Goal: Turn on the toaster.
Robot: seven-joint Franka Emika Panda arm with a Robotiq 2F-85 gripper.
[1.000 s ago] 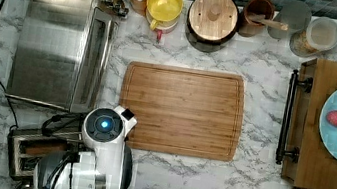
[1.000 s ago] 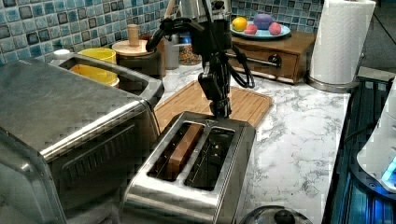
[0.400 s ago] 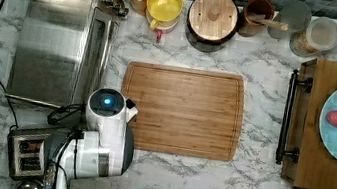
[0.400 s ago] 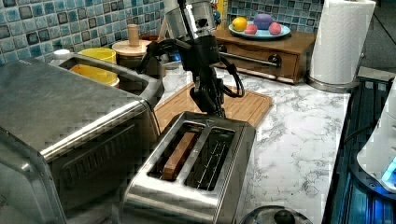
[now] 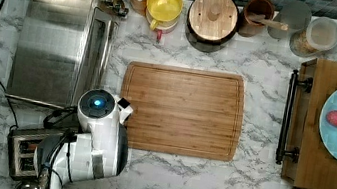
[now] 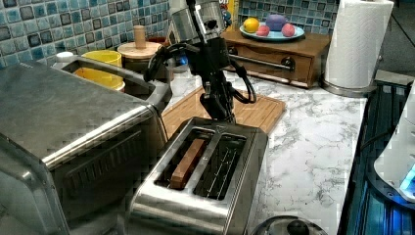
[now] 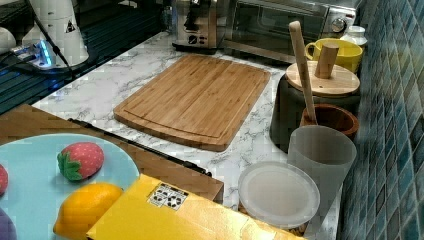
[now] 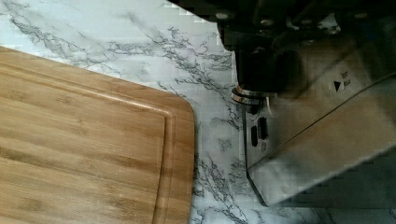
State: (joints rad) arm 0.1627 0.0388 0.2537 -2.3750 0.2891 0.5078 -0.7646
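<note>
From the top view we lose most of the small boxy stainless-steel toaster (image 5: 21, 152) under the white robot arm (image 5: 98, 144) (its front end stays covered).

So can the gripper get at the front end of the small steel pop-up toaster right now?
Probably yes: the gripper hangs right over the small steel pop-up toaster's front end, with nothing between.

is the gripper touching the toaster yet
Cannot tell. In the left view the gripper sits right at the far end of the toaster, but no view shows contact or a gap plainly.
</note>
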